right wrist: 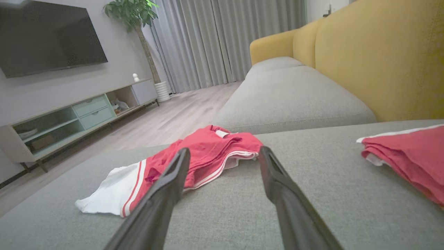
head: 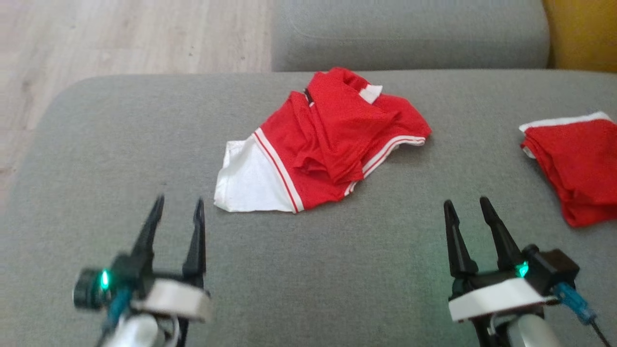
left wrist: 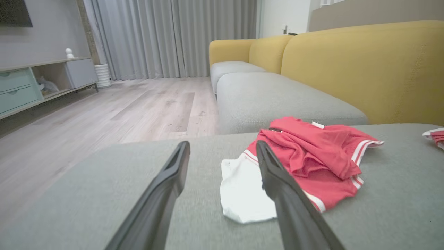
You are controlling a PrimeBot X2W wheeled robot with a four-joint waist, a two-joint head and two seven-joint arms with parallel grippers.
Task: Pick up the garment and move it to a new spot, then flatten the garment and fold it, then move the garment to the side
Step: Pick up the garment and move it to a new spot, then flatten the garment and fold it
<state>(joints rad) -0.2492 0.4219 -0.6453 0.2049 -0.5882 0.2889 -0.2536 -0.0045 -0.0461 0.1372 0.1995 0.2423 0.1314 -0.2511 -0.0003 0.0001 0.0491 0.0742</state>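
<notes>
The left gripper at 7 o'clock and the right gripper at 5 o'clock hover over the grey cushion, fingers apart and empty, pointing toward 12. The crumpled red-and-white garment lies ahead between them, touching neither.
</notes>
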